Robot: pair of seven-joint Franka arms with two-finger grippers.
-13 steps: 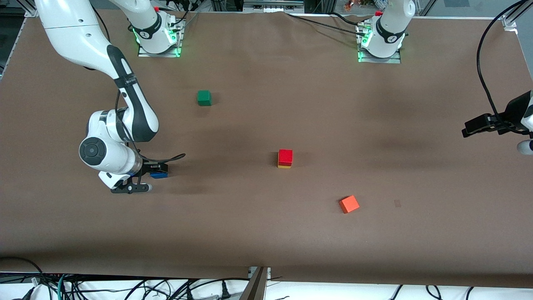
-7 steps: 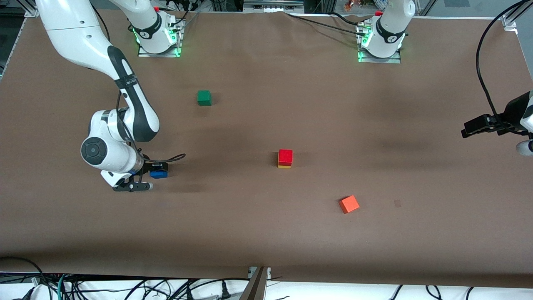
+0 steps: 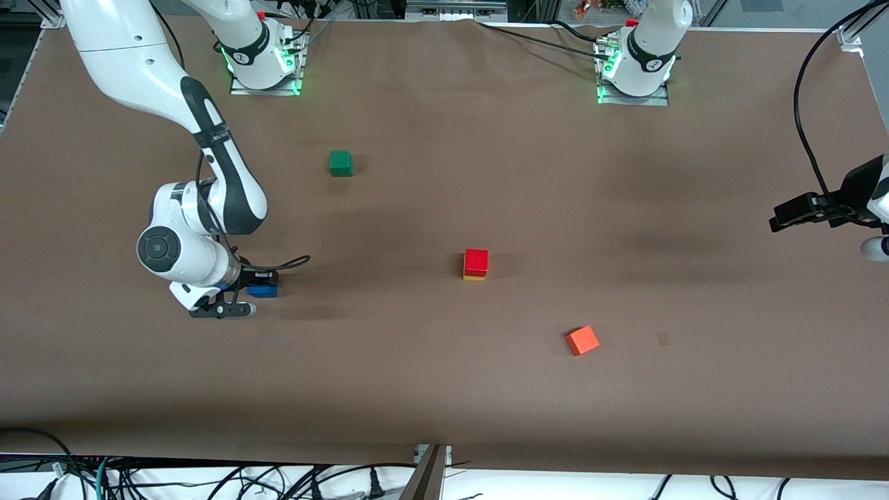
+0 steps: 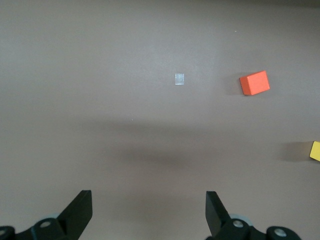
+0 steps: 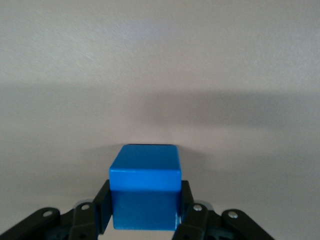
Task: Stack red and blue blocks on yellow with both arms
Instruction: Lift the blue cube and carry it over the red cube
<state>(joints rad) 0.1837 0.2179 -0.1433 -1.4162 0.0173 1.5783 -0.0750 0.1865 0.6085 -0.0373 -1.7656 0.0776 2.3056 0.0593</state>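
Blue block (image 5: 145,192), a bright matte cube with crisp edges, clamped between the jaws of the right gripper (image 3: 258,286) low over the table (image 3: 444,389) toward the right arm's end. Nearest the front camera, an orange cube (image 3: 582,340), turned at an angle, with a wide bare stretch of brown table between it and the near edge. Farther back, around mid-table, the red block (image 3: 476,261) seated squarely on the yellow cube (image 3: 474,277), only a thin yellow strip showing beneath it; well apart from the held blue block, with open surface between them. Farther still, a green cube (image 3: 340,163) alone, nearer the right arm's base. Left gripper (image 4: 149,210) waiting off at the left arm's end of the table, jaws spread wide and holding nothing, over bare table with a small pale patch (image 4: 179,79) near the orange cube in the left wrist view.
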